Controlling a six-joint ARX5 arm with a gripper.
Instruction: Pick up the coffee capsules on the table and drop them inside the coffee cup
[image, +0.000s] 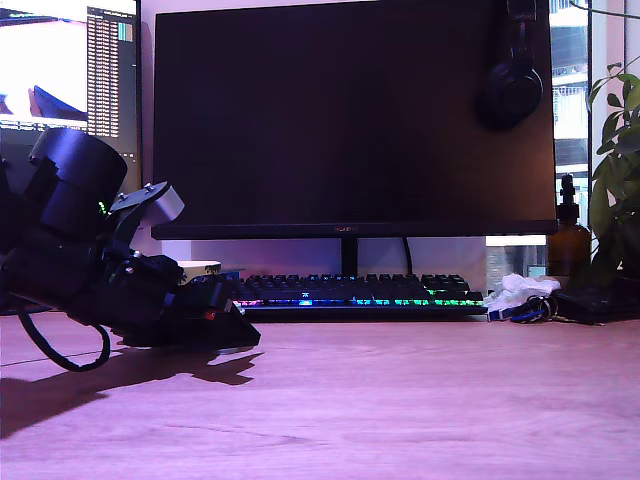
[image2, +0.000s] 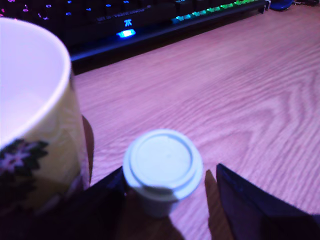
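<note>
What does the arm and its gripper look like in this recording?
The arm is black, with a bulky cylindrical joint housing on top, a grey block beside it, a small green light and a looping black cable below. The gripper is black with a red dot; its fingers are dark, flat, angular plates.

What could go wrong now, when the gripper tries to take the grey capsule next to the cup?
1. The grey capsule stands close beside the coffee cup, so one finger of the open gripper may bump the cup as it closes.
2. The capsule sits nearer that finger than the other, so closing may push or tip it rather than grip it squarely.
</note>
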